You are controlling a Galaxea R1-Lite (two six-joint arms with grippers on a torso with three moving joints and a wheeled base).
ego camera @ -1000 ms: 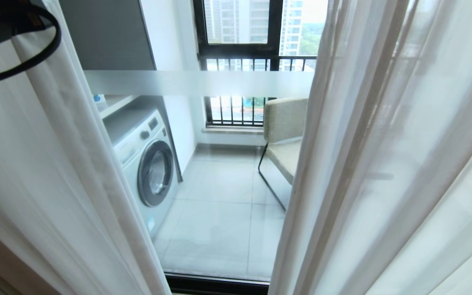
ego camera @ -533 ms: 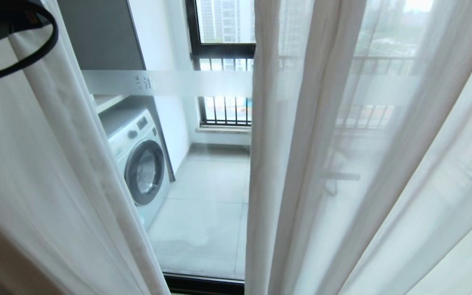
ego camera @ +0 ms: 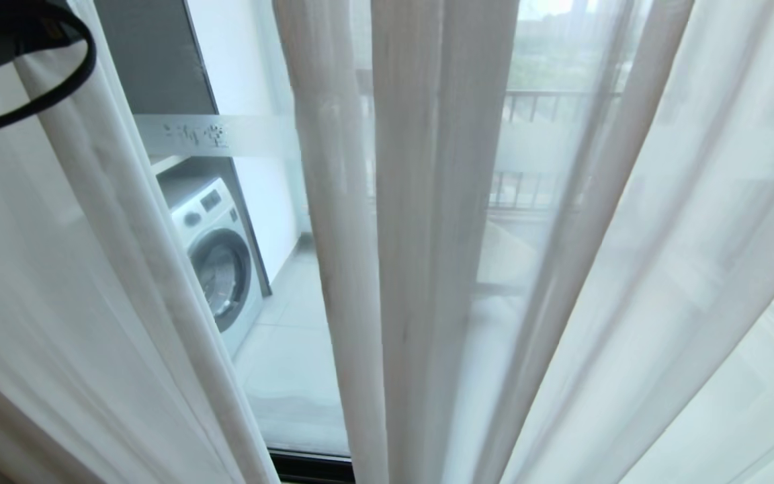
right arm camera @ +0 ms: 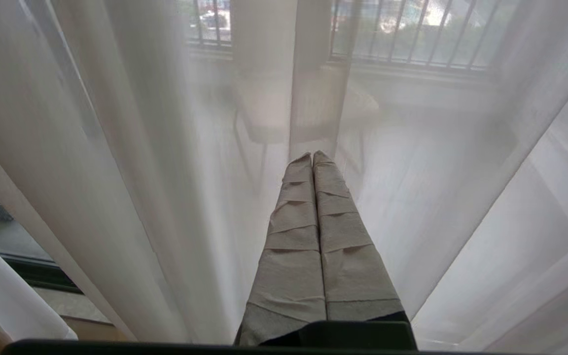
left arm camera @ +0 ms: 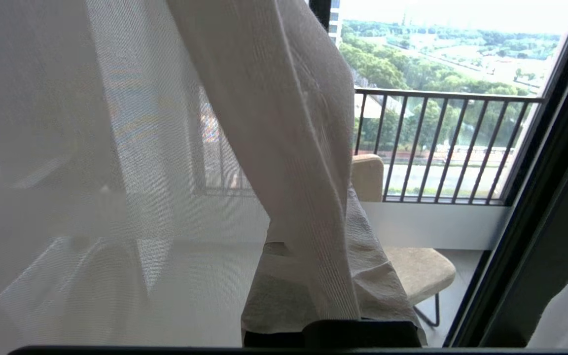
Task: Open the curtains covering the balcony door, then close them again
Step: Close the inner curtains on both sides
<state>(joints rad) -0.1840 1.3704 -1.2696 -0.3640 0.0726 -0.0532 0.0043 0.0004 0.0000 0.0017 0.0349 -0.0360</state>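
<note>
Left gripper is clenched on a fold of the sheer curtains, its wrapped fingers hidden under the cloth. Right gripper is pressed shut on nothing, its tips against the sheer. Behind, the balcony door shows through a narrow gap, with a washing machine beyond the glass

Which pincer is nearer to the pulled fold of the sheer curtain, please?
Left. The left pincer is shut on that fold of the sheer curtain. The right pincer is shut on nothing and points at the hanging fabric elsewhere.
</note>
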